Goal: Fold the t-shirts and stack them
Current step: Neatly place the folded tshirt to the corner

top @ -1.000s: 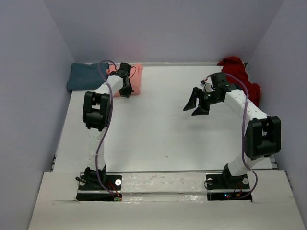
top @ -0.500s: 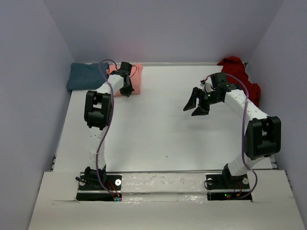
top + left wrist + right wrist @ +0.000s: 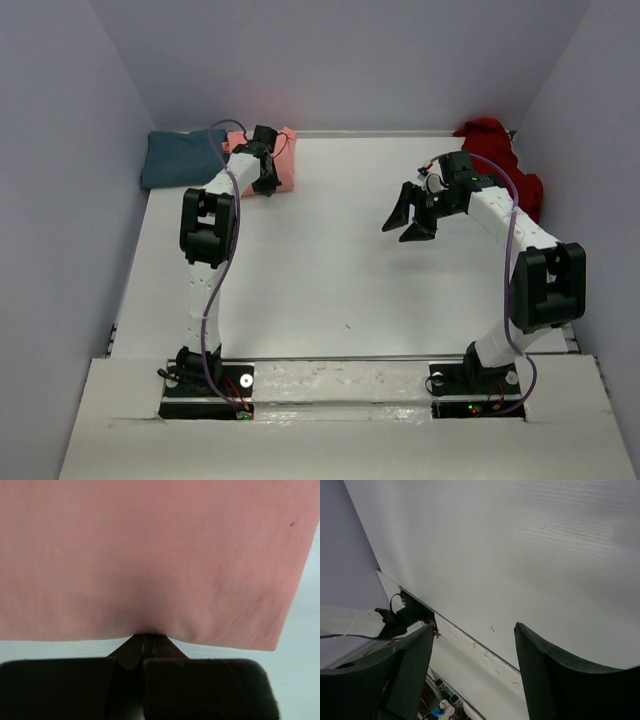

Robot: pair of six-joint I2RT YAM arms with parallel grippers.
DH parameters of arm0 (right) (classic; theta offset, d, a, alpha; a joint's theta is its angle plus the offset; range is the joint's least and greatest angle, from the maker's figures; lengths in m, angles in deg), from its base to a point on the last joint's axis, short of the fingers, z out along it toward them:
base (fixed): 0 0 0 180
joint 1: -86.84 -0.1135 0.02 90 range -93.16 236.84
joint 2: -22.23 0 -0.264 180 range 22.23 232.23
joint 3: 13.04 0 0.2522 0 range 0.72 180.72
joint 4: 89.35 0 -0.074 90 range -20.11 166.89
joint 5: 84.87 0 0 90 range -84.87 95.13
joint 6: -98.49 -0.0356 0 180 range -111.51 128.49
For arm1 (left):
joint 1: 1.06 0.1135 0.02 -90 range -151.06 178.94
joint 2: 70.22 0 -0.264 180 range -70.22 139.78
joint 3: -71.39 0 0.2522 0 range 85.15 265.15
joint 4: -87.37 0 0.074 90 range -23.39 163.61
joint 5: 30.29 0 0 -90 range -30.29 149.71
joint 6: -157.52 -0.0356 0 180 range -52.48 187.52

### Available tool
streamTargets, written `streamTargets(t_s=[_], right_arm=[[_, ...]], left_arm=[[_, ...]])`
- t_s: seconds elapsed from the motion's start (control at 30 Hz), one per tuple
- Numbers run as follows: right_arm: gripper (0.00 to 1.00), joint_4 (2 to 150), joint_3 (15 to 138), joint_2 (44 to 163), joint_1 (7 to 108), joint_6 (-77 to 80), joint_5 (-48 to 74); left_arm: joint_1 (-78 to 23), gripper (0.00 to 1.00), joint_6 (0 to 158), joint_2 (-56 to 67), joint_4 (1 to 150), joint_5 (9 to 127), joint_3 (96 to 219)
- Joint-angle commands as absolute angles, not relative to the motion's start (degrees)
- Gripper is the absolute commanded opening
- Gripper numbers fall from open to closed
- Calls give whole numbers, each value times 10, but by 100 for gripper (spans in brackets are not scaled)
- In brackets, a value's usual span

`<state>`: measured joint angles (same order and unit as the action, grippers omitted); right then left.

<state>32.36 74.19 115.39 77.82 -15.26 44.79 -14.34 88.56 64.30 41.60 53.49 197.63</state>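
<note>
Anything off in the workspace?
The dark red t-shirt sits crumpled in the far right corner, bunched up and unfolded. The salmon-pink t-shirt and teal t-shirt at far left look folded.

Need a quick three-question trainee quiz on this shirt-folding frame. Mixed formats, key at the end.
1. Multiple choice: the left gripper is shut on which soft cotton t-shirt? A teal blue-green; B salmon-pink; C dark red.
2. True or false: the right gripper holds a t-shirt.
3. Fill in: the teal blue-green t-shirt lies at the far ___ corner of the white table.
Key: 1 B, the salmon-pink t-shirt. 2 False: it is open, above bare table. 3 left.
</note>
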Motion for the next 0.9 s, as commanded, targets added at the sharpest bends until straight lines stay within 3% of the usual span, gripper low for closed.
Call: streamTargets(t_s=[0.0, 0.63, 0.73, 0.87], right_arm=[[72, 336, 763, 1149, 780, -146, 454], [72, 336, 762, 1147, 780, -145, 455], [72, 336, 761, 1148, 780, -144, 454], [72, 341, 763, 1152, 780, -144, 456]], left_arm=[[-132, 0, 872, 667, 411, 514, 1999], [-100, 1, 876, 643, 407, 527, 1987], [-107, 17, 881, 597, 421, 525, 1955], [-116, 23, 883, 549, 404, 525, 1952]])
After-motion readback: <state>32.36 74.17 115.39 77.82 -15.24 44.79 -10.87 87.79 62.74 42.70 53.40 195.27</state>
